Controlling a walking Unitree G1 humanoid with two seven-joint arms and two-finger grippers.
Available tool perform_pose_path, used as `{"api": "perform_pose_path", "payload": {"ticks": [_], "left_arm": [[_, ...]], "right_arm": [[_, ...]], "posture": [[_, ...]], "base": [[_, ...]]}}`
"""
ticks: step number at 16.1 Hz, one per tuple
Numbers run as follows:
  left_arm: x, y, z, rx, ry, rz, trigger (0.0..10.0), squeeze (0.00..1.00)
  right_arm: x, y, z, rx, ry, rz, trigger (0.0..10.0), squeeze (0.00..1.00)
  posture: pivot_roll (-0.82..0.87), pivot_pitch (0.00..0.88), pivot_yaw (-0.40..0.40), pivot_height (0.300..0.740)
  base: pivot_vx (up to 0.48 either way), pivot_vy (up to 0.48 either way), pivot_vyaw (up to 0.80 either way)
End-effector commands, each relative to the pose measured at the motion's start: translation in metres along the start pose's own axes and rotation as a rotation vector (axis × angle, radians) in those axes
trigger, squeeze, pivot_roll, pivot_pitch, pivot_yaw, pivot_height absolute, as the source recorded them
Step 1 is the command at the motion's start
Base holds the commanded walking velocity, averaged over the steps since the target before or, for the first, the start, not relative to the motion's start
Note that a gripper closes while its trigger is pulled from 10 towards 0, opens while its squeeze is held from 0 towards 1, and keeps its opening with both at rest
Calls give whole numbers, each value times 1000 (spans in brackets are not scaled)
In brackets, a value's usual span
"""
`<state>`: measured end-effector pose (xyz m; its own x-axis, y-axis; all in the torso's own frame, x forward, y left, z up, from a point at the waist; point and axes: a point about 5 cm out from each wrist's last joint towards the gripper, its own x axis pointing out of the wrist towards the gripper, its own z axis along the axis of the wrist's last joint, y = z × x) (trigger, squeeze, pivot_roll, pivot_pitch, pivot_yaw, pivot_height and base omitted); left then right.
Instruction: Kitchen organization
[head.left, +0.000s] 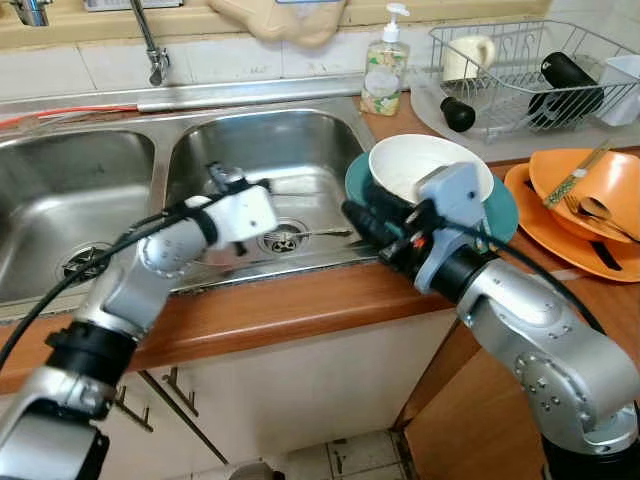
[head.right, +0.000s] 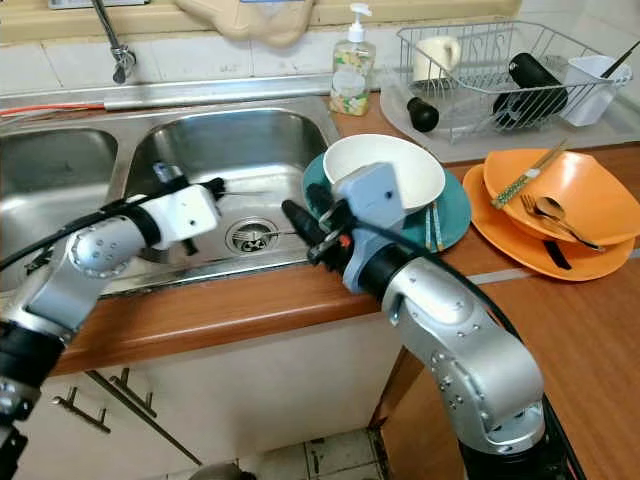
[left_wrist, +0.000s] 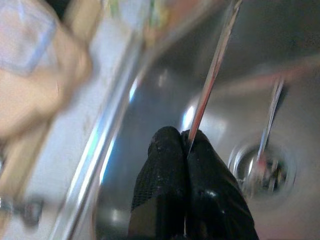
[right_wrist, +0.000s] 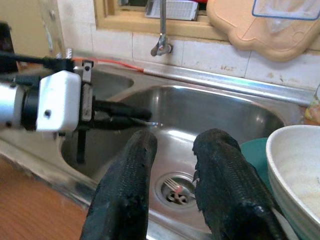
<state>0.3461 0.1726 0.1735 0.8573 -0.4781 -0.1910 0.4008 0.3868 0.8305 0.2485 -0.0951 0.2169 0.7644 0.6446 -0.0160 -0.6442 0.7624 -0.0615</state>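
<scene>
Barely begun: left hand (left_wrist: 186, 150) pinching 1 utensil (left_wrist: 212, 75) above sink (head.left: 300, 150); right hand (right_wrist: 172, 165) parted, empty; dishes (head.right: 560, 200) waiting on bench (head.right: 250, 300).

Double sink (head.left: 330, 130) set into desk (head.left: 300, 300), tap (head.left: 150, 45) behind on wall side. Fork (head.left: 315, 234) lying in right basin by drain (head.left: 282, 240). Soap bottle (head.left: 385, 65) behind sink's right corner. Right of sink on desk: bowl (head.left: 415, 165) sitting on plate (head.left: 500, 215). Further right, stacked dishes (head.right: 560, 200) with cutlery (head.right: 548, 208) on top. Dish rack (head.right: 500, 70) behind those, cup (head.right: 438, 55) and bottle (head.right: 535, 75) in it. Left hand (left_wrist: 187, 150) over right basin, right hand (right_wrist: 172, 150) at basin's right edge, just before bowl.
</scene>
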Motion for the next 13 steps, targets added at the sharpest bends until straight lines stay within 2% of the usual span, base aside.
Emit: {"api": "perform_pose_path", "payload": {"ticks": [1,6,7,8,9,10,11,12,13], "left_arm": [[-1,6,-9,14,50,16,0,0],[9,0,-46,-40,278,5,0,0],[10,-2,-50,-44,302,-3,1059,0],[14,-9,-55,-53,348,-33,6863,0],[16,-14,-58,-56,373,-52,10000,0],[18,-17,-60,-74,402,-75,10000,0],[20,-19,-60,-104,415,-93,10000,102],[22,-20,-59,-121,418,-108,10000,1000],[23,-21,-59,-126,420,-120,10000,1000]], "right_arm": [[0,1,-6,-18,23,6,10000,0],[0,4,-28,-95,92,11,10000,0],[0,4,-29,-104,96,10,10000,0],[0,4,-31,-118,101,12,10000,0],[-1,4,-32,-123,103,15,10000,0],[0,4,-33,-131,105,16,10000,0],[0,4,-32,-136,104,16,10000,0],[-1,4,-33,-138,102,12,10000,0],[-1,4,-33,-139,101,8,10000,0]], "posture": [[-19,0,47,740],[-13,0,39,740],[-13,0,39,740],[-22,0,40,740],[-24,0,39,740],[-29,0,39,740],[-39,0,45,740],[-43,0,49,740],[-43,0,49,740]], "base": [[0,0,0],[0,0,0],[0,0,0],[0,0,0],[0,0,0],[0,0,0],[0,0,0],[0,0,0],[0,0,0]]}}
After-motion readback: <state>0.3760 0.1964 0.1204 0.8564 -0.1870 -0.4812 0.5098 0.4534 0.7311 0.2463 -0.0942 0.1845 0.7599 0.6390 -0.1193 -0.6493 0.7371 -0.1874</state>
